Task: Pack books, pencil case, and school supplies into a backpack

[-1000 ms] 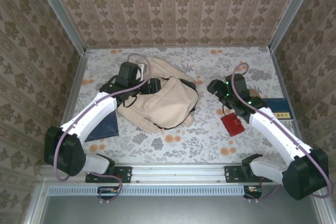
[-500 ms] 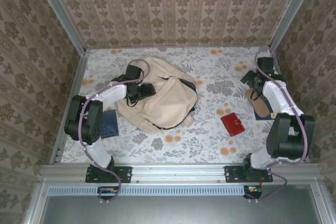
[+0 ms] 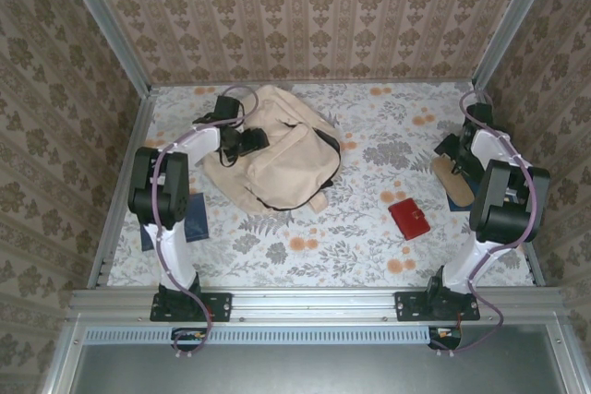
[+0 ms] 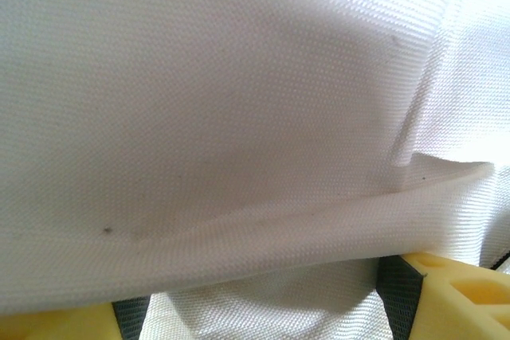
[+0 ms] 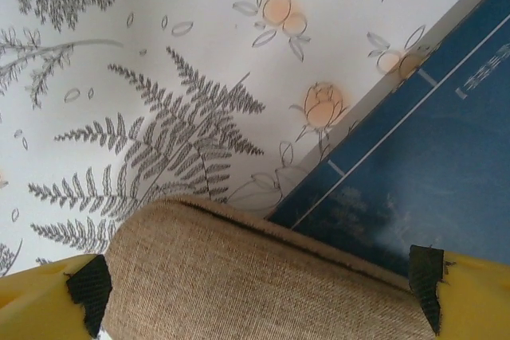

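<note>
The cream-beige backpack (image 3: pixel 282 163) lies left of centre on the table. My left gripper (image 3: pixel 242 143) is at its left side. Up close, its fabric (image 4: pixel 239 117) fills the view and a fold runs between the yellow fingertips (image 4: pixel 458 292), which stand wide apart: open. My right gripper (image 3: pixel 459 156) is at the right edge, open and straddling a tan burlap pencil case (image 5: pixel 255 276) (image 3: pixel 454 182). The case lies partly on a dark blue book (image 5: pixel 430 173) (image 3: pixel 476 193). A second dark blue book (image 3: pixel 185 219) lies left of the backpack under the left arm.
A small red squarish pouch (image 3: pixel 409 219) lies right of centre near the front. The floral table cover (image 3: pixel 351 237) is bare in front of the backpack. Patterned walls and metal frame rails (image 3: pixel 129 163) close in both sides, near each arm.
The right arm swung from beside the red pouch to the right edge, over the pencil case. The left gripper came down, and the backpack shifted toward the back left.
</note>
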`<action>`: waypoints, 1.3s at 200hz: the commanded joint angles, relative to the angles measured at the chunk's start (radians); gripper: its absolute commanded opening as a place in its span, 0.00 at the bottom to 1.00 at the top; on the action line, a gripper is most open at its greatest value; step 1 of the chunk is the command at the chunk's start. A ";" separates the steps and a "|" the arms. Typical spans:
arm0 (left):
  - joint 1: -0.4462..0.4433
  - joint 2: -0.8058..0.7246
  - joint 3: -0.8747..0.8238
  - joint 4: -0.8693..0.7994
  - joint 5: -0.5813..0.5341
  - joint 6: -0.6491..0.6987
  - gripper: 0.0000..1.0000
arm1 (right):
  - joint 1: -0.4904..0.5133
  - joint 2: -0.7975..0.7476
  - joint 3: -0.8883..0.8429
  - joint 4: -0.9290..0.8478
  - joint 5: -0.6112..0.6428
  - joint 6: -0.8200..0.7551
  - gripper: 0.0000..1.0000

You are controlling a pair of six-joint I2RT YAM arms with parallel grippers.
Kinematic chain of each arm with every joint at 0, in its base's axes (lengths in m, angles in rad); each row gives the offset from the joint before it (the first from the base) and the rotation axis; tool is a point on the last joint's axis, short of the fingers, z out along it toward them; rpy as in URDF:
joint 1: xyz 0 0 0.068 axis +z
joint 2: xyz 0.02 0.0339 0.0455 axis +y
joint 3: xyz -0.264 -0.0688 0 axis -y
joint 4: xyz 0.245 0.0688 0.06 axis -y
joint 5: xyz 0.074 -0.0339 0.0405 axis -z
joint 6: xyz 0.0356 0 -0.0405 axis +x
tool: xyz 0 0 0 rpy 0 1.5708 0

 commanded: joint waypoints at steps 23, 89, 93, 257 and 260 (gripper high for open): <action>-0.020 0.001 0.043 0.023 0.017 0.049 0.79 | 0.040 -0.028 -0.101 0.008 -0.155 0.015 1.00; -0.059 -0.152 0.000 -0.042 -0.040 0.024 0.85 | 0.158 -0.088 -0.135 0.019 -0.111 0.053 1.00; -0.060 -0.161 -0.004 -0.050 -0.042 0.022 0.85 | 0.153 -0.089 -0.128 0.010 -0.092 0.051 1.00; -0.147 -0.284 -0.057 -0.112 -0.035 0.027 1.00 | -0.026 0.253 0.202 -0.086 -0.171 -0.011 0.99; -0.148 -0.283 -0.056 -0.112 -0.035 0.026 1.00 | -0.020 0.257 0.209 -0.085 -0.182 -0.012 0.99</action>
